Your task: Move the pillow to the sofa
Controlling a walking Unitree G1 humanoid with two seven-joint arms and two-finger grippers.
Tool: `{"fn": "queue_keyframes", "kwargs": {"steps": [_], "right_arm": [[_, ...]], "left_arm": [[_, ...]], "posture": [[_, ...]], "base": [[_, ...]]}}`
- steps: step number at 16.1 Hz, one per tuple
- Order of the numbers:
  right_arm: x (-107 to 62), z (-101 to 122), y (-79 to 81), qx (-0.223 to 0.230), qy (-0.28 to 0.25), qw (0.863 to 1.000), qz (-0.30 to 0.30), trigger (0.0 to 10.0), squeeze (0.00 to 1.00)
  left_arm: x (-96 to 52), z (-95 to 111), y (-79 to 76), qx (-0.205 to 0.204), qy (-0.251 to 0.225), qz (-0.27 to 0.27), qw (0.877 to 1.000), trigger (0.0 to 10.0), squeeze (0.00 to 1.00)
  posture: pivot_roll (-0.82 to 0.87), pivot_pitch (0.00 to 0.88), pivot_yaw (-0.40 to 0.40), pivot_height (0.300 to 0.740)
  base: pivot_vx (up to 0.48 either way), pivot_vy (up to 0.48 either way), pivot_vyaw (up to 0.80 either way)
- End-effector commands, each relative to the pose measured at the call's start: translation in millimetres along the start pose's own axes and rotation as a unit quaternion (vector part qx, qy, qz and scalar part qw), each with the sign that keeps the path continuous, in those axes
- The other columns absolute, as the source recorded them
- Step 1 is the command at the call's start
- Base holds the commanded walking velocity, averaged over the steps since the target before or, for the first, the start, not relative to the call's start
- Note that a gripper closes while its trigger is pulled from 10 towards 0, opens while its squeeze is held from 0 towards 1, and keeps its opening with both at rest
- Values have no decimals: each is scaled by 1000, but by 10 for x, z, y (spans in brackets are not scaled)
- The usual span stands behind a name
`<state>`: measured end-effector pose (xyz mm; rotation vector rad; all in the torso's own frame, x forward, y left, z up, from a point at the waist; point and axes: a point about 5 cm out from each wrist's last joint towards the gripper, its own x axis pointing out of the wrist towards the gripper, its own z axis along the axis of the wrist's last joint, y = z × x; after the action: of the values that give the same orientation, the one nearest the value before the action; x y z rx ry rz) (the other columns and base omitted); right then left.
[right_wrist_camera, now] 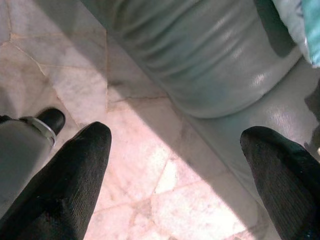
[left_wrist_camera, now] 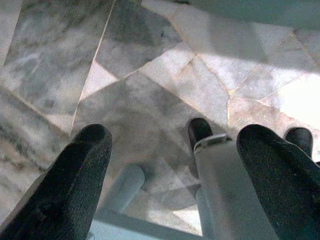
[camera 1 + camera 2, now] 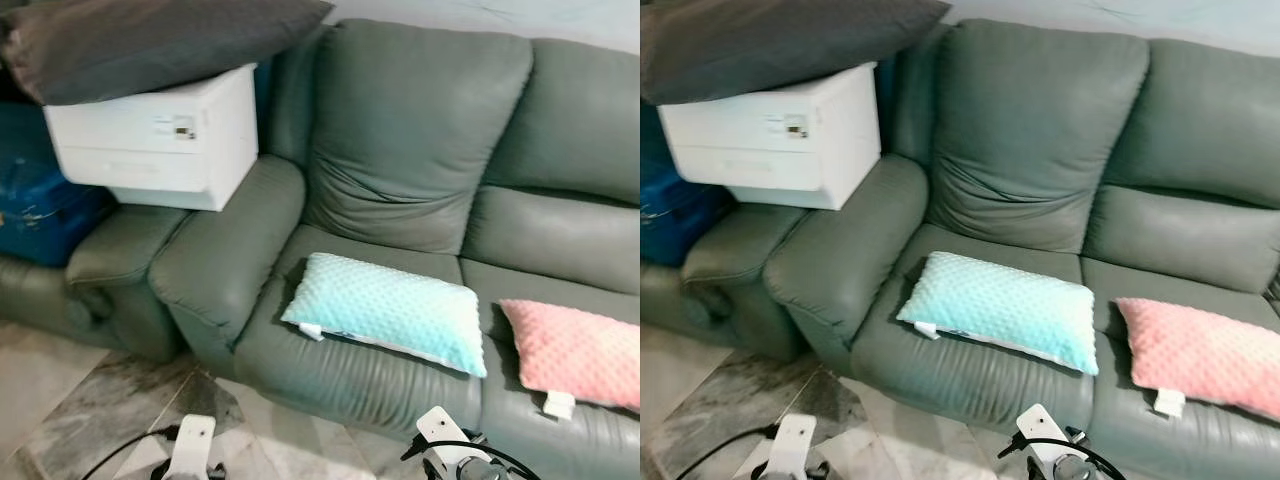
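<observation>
A light blue dotted pillow (image 3: pixel 386 311) lies flat on the seat of the grey-green sofa (image 3: pixel 420 130), on its left cushion. A pink dotted pillow (image 3: pixel 575 352) lies on the seat to its right. Both arms hang low in front of the sofa. My left gripper (image 2: pixel 172 145) is open over the marble floor, nothing between its fingers. My right gripper (image 1: pixel 175 145) is open too, beside the sofa's front edge (image 1: pixel 200 65), with a corner of the blue pillow (image 1: pixel 305 25) showing.
A white box (image 3: pixel 160 135) rests on the sofa's left armrest (image 3: pixel 225 240) with a dark grey cushion (image 3: pixel 150 40) on top. A blue container (image 3: pixel 40 205) stands further left beside a second armrest. Marble floor (image 3: pixel 90 400) lies before the sofa.
</observation>
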<state>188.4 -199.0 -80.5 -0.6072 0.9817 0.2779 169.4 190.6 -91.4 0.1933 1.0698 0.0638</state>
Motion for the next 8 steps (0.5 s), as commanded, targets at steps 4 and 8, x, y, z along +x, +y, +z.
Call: {"fn": "queue_keyframes", "kwargs": {"steps": [4, 8], "right_arm": [[5, 37, -38, -9, -2, 1000, -3, 10000, 0], [7, 45, -23, -6, -1, 1000, -1, 10000, 0]], "left_arm": [[0, -25, 46, 3, 6, -5, 1000, 10000, 0], [0, -30, 52, -3, 6, -7, 1000, 10000, 0]], "posture": [[-99, 0, -37, 740], [-100, 0, -36, 740]], "base": [[0, 0, 0], [0, -142, 0]]}}
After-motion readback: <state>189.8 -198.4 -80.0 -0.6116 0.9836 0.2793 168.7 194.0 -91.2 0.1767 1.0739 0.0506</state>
